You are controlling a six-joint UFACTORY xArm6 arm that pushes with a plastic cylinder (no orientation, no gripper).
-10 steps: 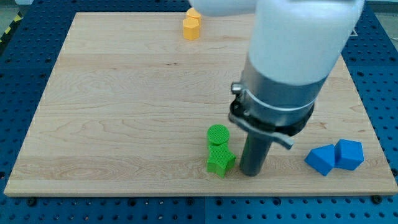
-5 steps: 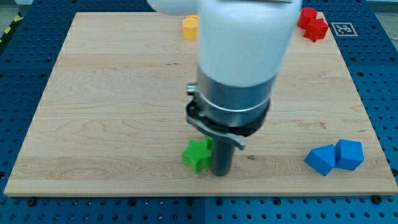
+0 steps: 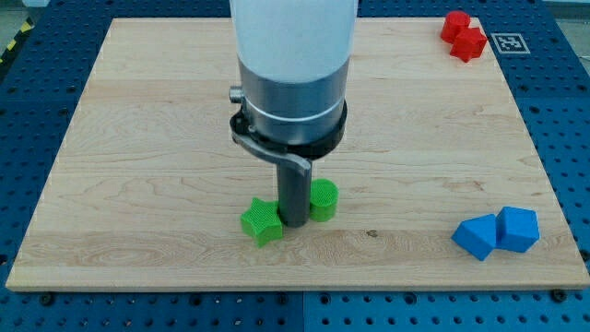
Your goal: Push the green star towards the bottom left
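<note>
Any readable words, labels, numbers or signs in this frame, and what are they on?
No readable words, brands or numbers.
One sign only: a black-and-white square fiducial marker, at the view's top right just off the board, beside the red blocks; a pattern, not text.

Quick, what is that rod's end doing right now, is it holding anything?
My tip: holds nothing; it stands between the green star and the green round block.

My tip (image 3: 293,223) between green star (image 3: 262,222) and green cylinder (image 3: 323,200), seemingly touching both.
</note>
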